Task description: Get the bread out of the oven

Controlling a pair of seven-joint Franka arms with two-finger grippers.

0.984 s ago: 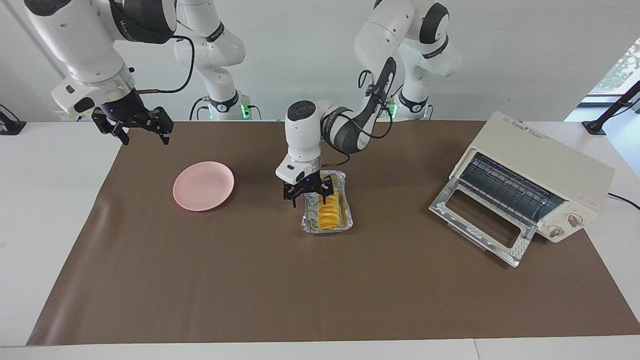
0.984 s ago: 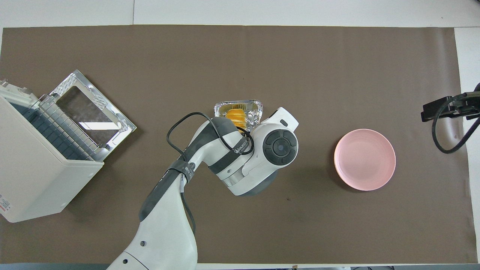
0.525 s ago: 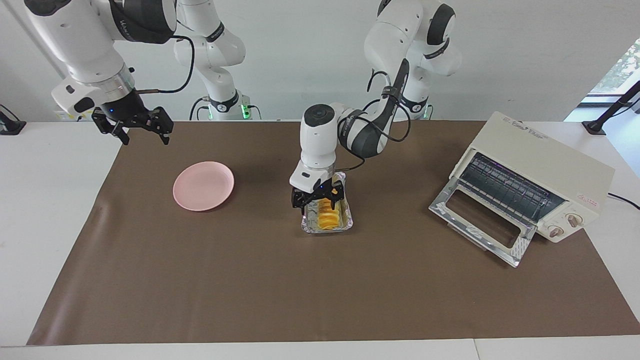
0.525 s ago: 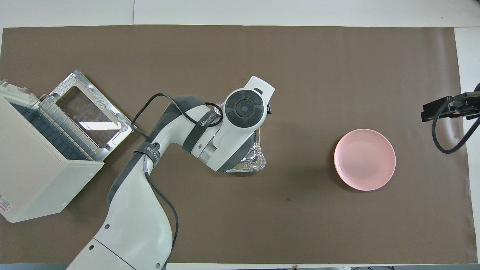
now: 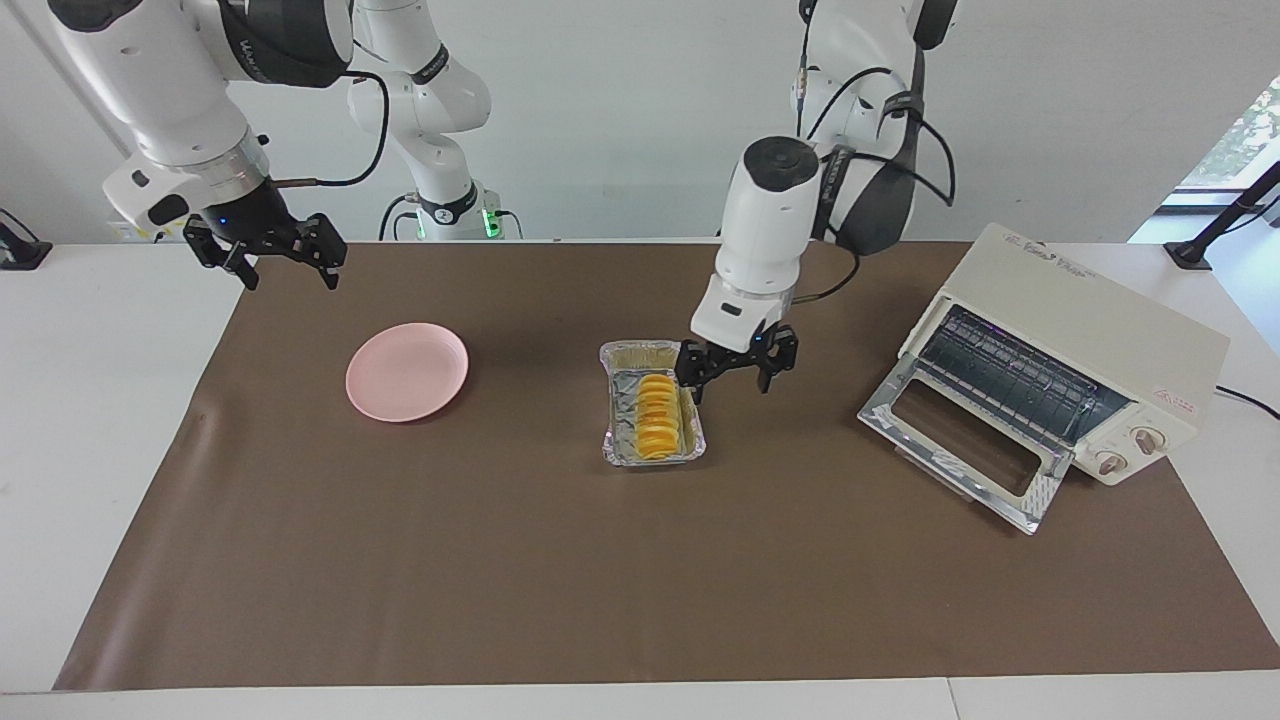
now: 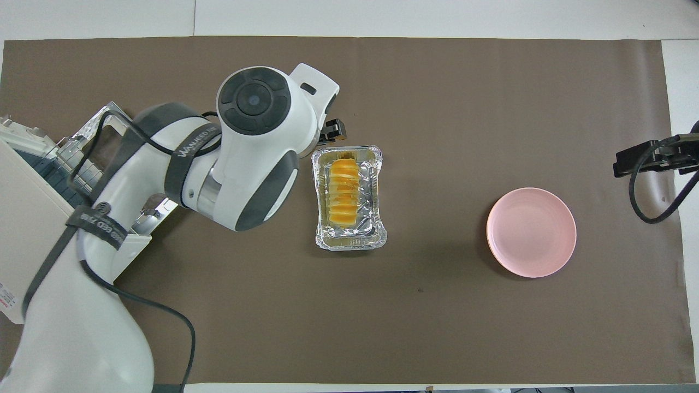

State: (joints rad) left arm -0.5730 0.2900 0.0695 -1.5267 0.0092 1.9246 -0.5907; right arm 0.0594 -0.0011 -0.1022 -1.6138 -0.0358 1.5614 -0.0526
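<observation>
Brown mat — ridged bread in crinkled foil tray, left gripper released.

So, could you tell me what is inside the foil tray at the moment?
The foil tray holds the bread, a ridged golden loaf lying lengthwise along it. Crinkled foil shows beside the loaf; the tray floor beneath it is covered. The open left gripper hangs beside the tray, empty.

Left gripper risen and swung off the bread toward the oven, now empty beside the foil tray; bread uncovered.
</observation>
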